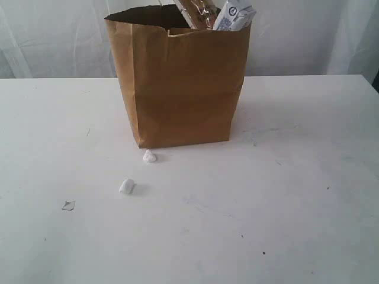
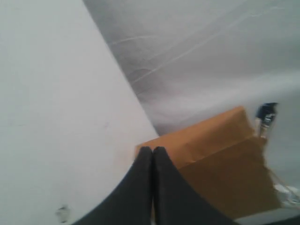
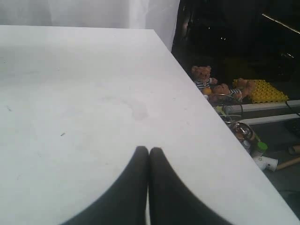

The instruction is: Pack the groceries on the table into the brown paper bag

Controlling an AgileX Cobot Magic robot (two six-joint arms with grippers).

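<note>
The brown paper bag (image 1: 180,83) stands upright at the back middle of the white table (image 1: 284,195). A white-blue carton (image 1: 234,16) and a long clear pack (image 1: 198,13) stick out of its open top; the bag's other contents are hidden. Neither gripper shows in the exterior view. In the left wrist view my left gripper (image 2: 153,149) is shut and empty, with the bag (image 2: 220,164) just beyond its tips and the carton (image 2: 266,116) poking above it. My right gripper (image 3: 149,150) is shut and empty over bare tabletop (image 3: 84,93).
Two small white scraps (image 1: 150,156) (image 1: 127,187) and a tiny clear scrap (image 1: 68,205) lie on the table in front of the bag. The right wrist view shows the table's edge (image 3: 206,117), with teddy bears (image 3: 202,78) and clutter on the floor beyond.
</note>
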